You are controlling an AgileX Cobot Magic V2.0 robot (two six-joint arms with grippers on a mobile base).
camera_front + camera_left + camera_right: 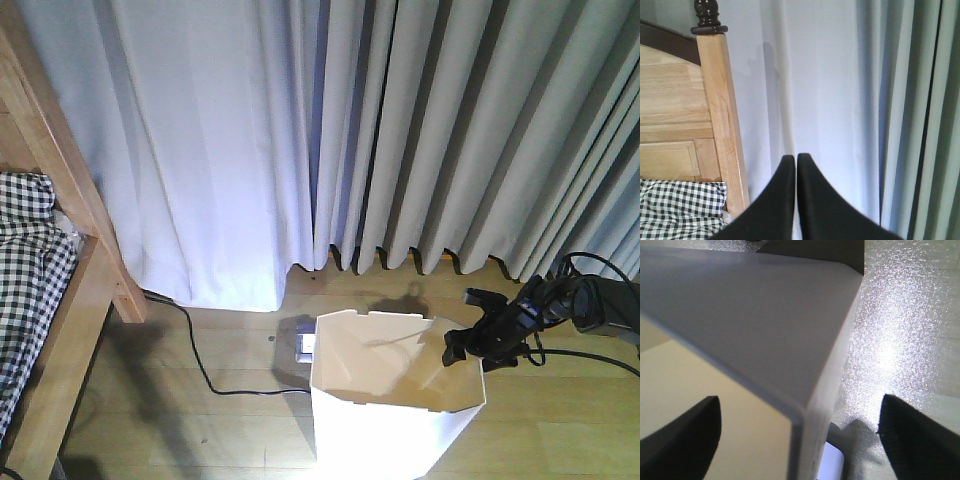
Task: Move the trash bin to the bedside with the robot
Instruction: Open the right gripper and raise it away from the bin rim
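The white trash bin [390, 410] stands on the wooden floor at the bottom centre, its top open and its inside bare. My right gripper [466, 322] reaches in from the right and is open, straddling the bin's right rim. In the right wrist view the bin's wall [770, 325] runs between the two spread fingers of that gripper [800, 399], one over the bin's inside, one outside. The bed's wooden frame [75, 290] and checked bedding [28, 255] are at the left edge, apart from the bin. My left gripper [792, 159] is shut on nothing, facing the bedpost [720, 115] and curtain.
Grey-white curtains [400, 120] hang across the back down to the floor. A black cable [200, 365] trails over the floor from the bed's leg to the bin's left side, near a white socket box [303, 347]. Black cables [590, 350] hang from the right arm.
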